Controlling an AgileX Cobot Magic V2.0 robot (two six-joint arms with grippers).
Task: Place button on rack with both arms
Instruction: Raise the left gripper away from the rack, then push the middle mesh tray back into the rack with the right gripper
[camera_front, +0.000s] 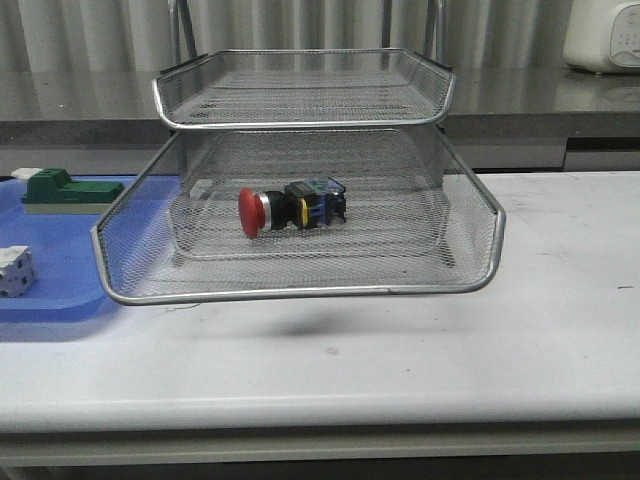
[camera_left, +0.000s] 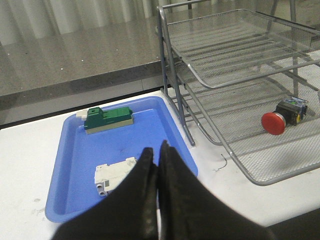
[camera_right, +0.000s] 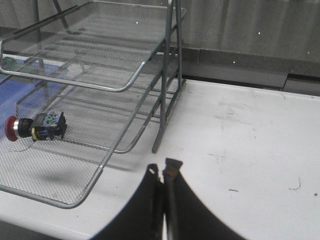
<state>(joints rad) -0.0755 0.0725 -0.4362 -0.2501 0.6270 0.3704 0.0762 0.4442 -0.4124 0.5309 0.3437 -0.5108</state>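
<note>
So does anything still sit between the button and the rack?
No. The button already lies on its side in a tier of the rack. The left gripper and right gripper are shut, clear of it.

Front view: rack (camera_front: 300, 290) posts cut off by the upper edge; blue tray (camera_front: 60, 270) cut off at left; white appliance (camera_front: 603, 35) cropped at the corner; neither arm visible.

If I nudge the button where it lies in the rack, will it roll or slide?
The button lies on its side on the rack's mesh. Its round red head and collar would probably let it pivot or roll in an arc. The blocky body should stop a full roll. The wire mesh likely grips somewhat, so expect a short skid, not a glide.
</note>
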